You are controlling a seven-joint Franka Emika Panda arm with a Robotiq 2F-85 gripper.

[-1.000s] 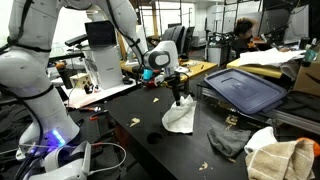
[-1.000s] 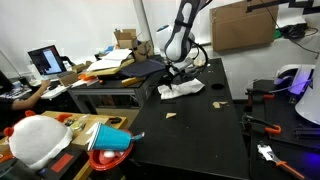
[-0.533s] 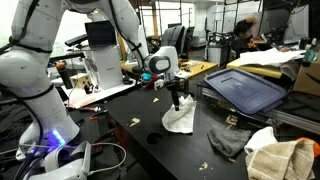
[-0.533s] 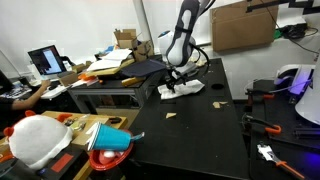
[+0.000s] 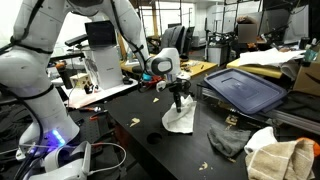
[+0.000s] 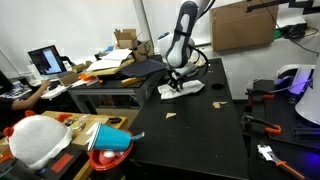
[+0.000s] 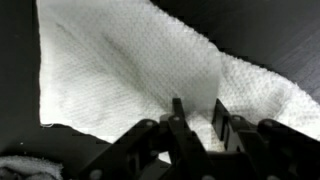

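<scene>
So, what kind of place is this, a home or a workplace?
Most likely a robotics lab or workshop: there is a computer monitor, a person seated in the background, and a robot arm over a black table.

I see a white waffle-weave cloth towel (image 7: 120,70), matt & rough. The black tabletop (image 7: 275,25) looks smooth, matt; dark gripper (image 7: 197,108) semi-gloss.

White textured cloth (image 7: 130,70) lying rumpled on the black table (image 5: 135,128): one corner spread flat, faint creases across it, the middle bunched up into a soft peak.
</scene>
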